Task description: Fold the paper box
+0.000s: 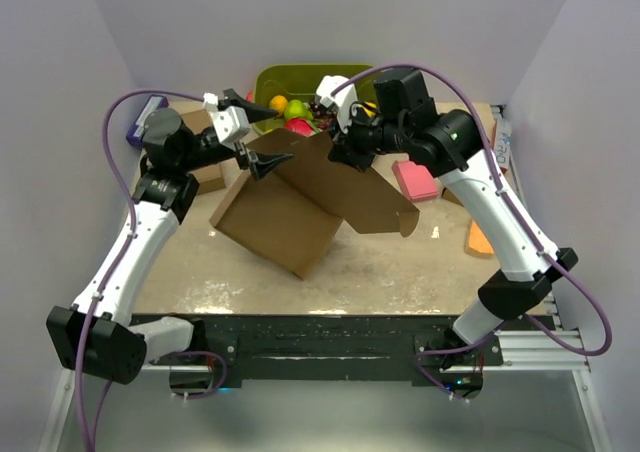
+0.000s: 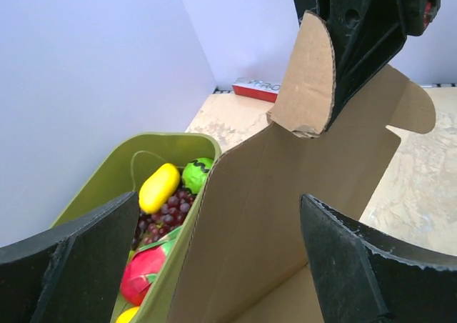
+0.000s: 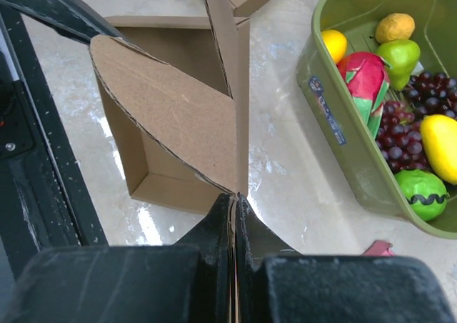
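Top external view: the plain brown corrugated cardboard paper box [image 1: 285, 222] is seen half-raised at mid-table, one panel flat, another lifted.
Left claw: the left gripper [image 1: 272, 137] is spread wide at the box's upper left edge, nothing held, a rounded tab [image 2: 307, 80] framed between its fingers [image 2: 78, 266].
Right claw: the right gripper [image 3: 234, 207] is clamped on the thin edge of the raised panel.
Behind: an olive-green plastic fruit bin [image 1: 310, 69] is set beyond the box.
Step judged: a side flap is being stood up while the panel is pinned.
Next move: the tab should be caught or pushed inward by the wide claw without the pinch being lost.
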You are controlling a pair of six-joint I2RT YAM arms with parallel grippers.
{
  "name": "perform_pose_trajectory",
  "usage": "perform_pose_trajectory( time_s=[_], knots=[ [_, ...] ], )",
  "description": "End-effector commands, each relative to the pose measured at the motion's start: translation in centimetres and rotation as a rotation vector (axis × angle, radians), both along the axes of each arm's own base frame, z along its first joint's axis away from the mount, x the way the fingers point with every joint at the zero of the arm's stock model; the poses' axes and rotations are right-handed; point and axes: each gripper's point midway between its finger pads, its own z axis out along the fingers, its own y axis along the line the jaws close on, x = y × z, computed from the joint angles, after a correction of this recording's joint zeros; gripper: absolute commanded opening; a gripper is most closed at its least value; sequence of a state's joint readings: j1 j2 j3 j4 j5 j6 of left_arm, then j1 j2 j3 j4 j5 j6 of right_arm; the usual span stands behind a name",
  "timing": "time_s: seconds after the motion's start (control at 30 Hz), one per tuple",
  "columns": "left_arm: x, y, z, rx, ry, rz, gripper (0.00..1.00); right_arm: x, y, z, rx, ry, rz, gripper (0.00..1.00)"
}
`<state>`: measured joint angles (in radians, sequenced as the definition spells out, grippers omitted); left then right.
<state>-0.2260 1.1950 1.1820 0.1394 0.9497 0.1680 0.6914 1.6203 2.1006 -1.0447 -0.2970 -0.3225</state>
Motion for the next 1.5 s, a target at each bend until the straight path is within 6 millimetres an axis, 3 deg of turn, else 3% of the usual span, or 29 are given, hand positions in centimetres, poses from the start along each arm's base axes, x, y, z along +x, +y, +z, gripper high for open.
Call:
perform_pose_trajectory(
  time_s=[0.0, 0.27, 0.33, 0.53, 0.6, 0.63, 0.7, 0.73, 0.83, 0.9, 0.93, 1.0, 1.03, 1.07, 1.13, 1.2, 1.23, 1.3, 1.33, 1.4, 1.43, 1.47],
  knots=[
    [-0.2, -1.1, -0.3, 0.003, -0.006, -0.085, 0.88, -0.6, -0.2, 0.0, -0.029, -0.038, 0.082, 0.0],
    [-0.7, -1.9, -2.2, 0.017, 0.083, -0.174, 0.41, 0.3, -0.1, -1.6, -0.055, -0.012, 0.106, 0.0],
    [-0.7, -1.9, -2.5, 0.019, 0.101, -0.178, 0.34, 0.5, -0.1, -2.0, -0.063, -0.003, 0.108, 0.0],
    [-0.5, -2.0, -3.6, 0.026, 0.129, -0.181, 0.0, 0.9, -0.4, -2.0, -0.063, -0.005, 0.101, 0.0],
    [-0.2, -1.9, -3.9, 0.026, 0.135, -0.163, 0.0, 1.0, -0.4, -1.8, -0.056, -0.013, 0.092, 0.02],
    [-0.1, -1.9, -4.0, 0.026, 0.134, -0.158, 0.0, 1.2, -0.5, -1.6, -0.052, -0.016, 0.076, 0.2],
    [0.3, -1.6, -4.8, 0.018, 0.15, -0.121, 0.0, 1.5, -0.7, -0.9, -0.032, -0.041, 0.047, 0.41],
    [0.4, -1.4, -5.0, 0.008, 0.134, -0.097, 0.0, 1.5, -0.8, -0.7, -0.018, -0.038, 0.025, 0.64],
    [1.9, 0.0, -5.8, -0.043, 0.123, 0.071, 0.0, 3.1, -2.1, 1.1, 0.049, -0.091, -0.154, 0.88],
    [3.0, 1.3, -5.3, -0.104, 0.1, 0.191, 0.0, 4.2, -3.7, 3.5, 0.116, -0.183, -0.284, 0.9],
    [3.1, 1.6, -6.5, -0.113, 0.123, 0.219, 0.0, 4.4, -4.0, 2.8, 0.136, -0.172, -0.332, 0.92],
    [3.6, 2.2, -7.0, -0.162, 0.161, 0.275, 0.0, 4.6, -5.6, 6.5, 0.254, -0.281, -0.429, 0.95],
    [3.5, 2.5, -7.4, -0.184, 0.162, 0.29, 0.0, 4.6, -6.0, 6.2, 0.28, -0.275, -0.462, 0.99],
    [3.8, 2.9, -7.6, -0.208, 0.167, 0.321, 0.0, 4.7, -6.4, 7.3, 0.327, -0.3, -0.486, 0.99],
    [3.5, 3.2, -8.5, -0.255, 0.179, 0.337, 0.0, 5.2, -7.5, 7.7, 0.366, -0.282, -0.551, 0.99],
    [3.3, 3.6, -8.0, -0.322, 0.162, 0.349, 0.0, 6.2, -8.4, 6.5, 0.355, -0.236, -0.598, 0.99],
    [3.2, 3.7, -9.1, -0.33, 0.182, 0.356, 0.0, 7.9, -10.0, 5.2, 0.359, -0.194, -0.694, 0.99],
    [3.2, 4.0, -9.2, -0.368, 0.182, 0.361, 0.0, 9.6, -12.4, 3.6, 0.375, -0.142, -0.794, 0.99],
    [3.1, 4.1, -9.9, -0.367, 0.192, 0.365, 0.0, 10.7, -15.2, 1.8, 0.414, -0.072, -0.871, 0.99],
    [3.0, 4.1, -10.0, -0.384, 0.189, 0.359, 0.0, 11.8, -18.4, 1.0, 0.49, -0.045, -0.946, 0.99],
    [2.8, 4.2, -10.3, -0.39, 0.194, 0.36, 0.0, 12.2, -21.3, -0.6, 0.527, 0.004, -1.012, 0.99],
    [2.7, 4.4, -10.2, -0.403, 0.191, 0.358, 0.0, 12.4, -22.6, -1.3, 0.541, 0.018, -1.046, 0.99]
  ],
)
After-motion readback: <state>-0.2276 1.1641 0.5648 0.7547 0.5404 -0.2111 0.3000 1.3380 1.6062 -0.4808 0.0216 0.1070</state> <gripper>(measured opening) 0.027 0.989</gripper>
